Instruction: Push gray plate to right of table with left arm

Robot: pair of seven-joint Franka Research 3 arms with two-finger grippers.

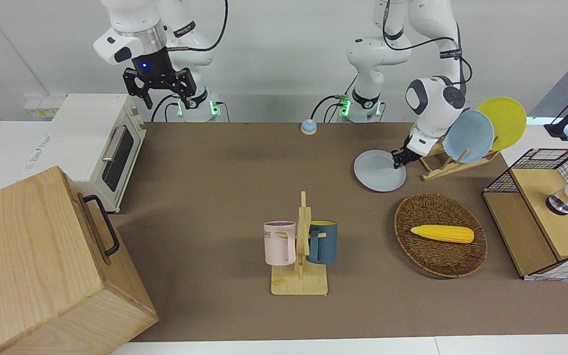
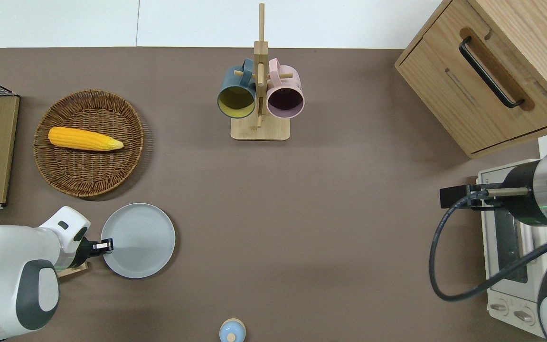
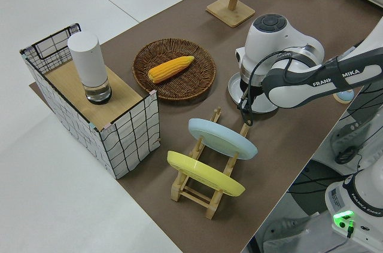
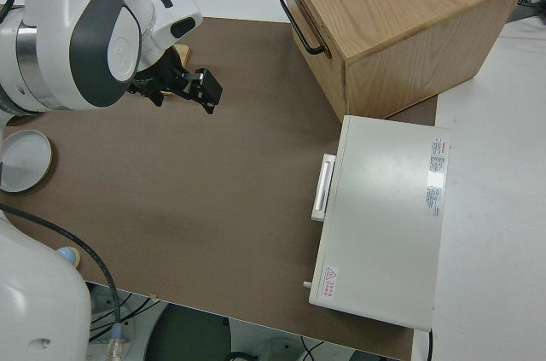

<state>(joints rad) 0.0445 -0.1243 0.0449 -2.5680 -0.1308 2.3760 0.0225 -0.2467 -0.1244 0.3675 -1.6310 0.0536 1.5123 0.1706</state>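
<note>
The table (image 1: 225, 162) is a broad brown top carrying a wooden cabinet (image 1: 42, 266) and a white toaster oven (image 1: 101, 143) at the right arm's end, and a wire-sided shelf box (image 1: 545, 212) at the left arm's end. The right arm is parked. The left arm (image 2: 12, 275) reaches low across the table's left-arm end, its gripper (image 2: 104, 246) down at the rim of the gray plate (image 2: 140, 240), on the side toward that end; the jaws are nearly closed, though whether they are still closing I cannot tell. The gray plate lies flat on the table, nearer to the robots than the wicker basket (image 2: 64, 166) holding a corn cob (image 2: 85, 139), and just beside the wooden plate rack (image 1: 449, 165) with its blue and yellow plates. A mug stand (image 1: 300, 266) sits mid-table, and a small blue bell (image 1: 308, 126) lies close to the robots.
</note>
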